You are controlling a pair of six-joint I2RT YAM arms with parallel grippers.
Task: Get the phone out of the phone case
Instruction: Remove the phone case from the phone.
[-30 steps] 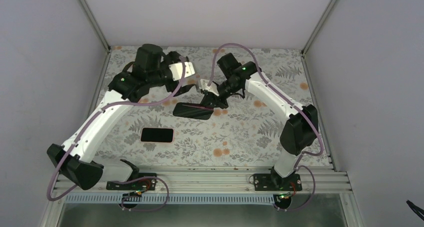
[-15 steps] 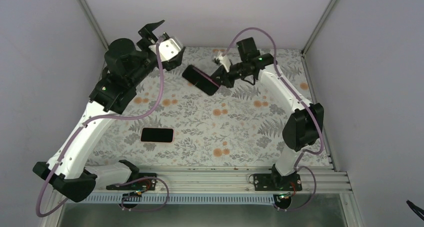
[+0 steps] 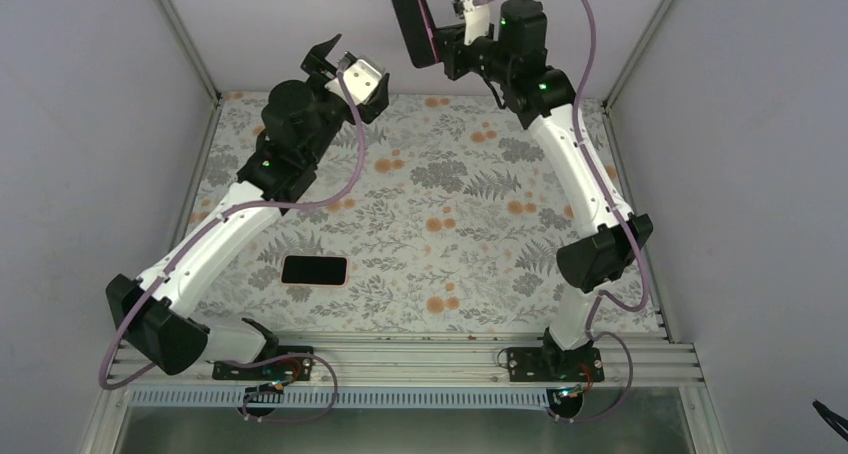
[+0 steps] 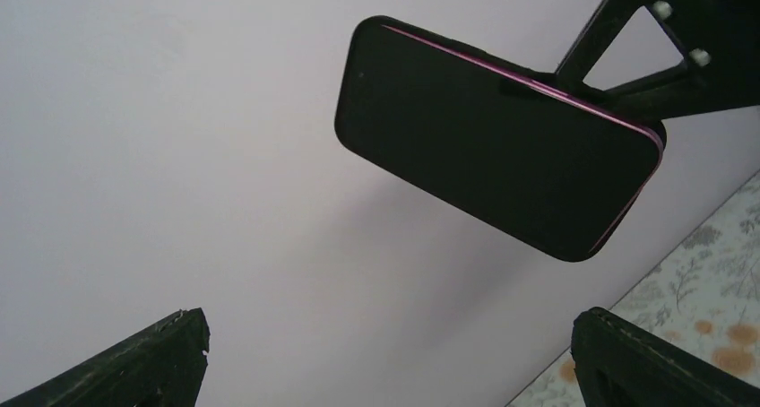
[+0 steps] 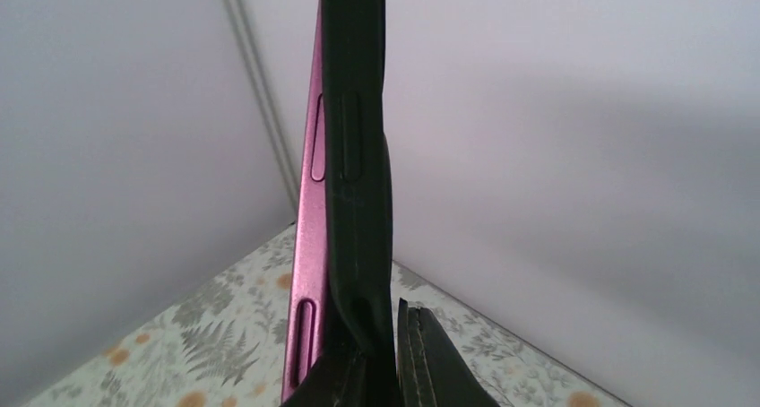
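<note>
Grey walls back a floral table point(image 3: 460, 224). High at top centre, the right end effector point(image 3: 447, 46) clenches the phone case point(image 3: 408, 19) by one end. The pink phone point(image 5: 305, 246) inside looks rigid, slick and breakable. The left end effector point(image 3: 332, 59), spread wide, could take the free end.

A floral-patterned table point(image 3: 450, 264) sits between plain grey walls point(image 3: 80, 124).

We hold both arms high. Our left arm point(image 3: 215, 244) bends up from its base, the left gripper point(image 3: 335, 59) with fingers spread wide, gripping nothing. Our right arm point(image 3: 585, 164) stretches higher, the right gripper point(image 3: 452, 50) with fingers clamped on a phone point(image 3: 408, 19).
</note>
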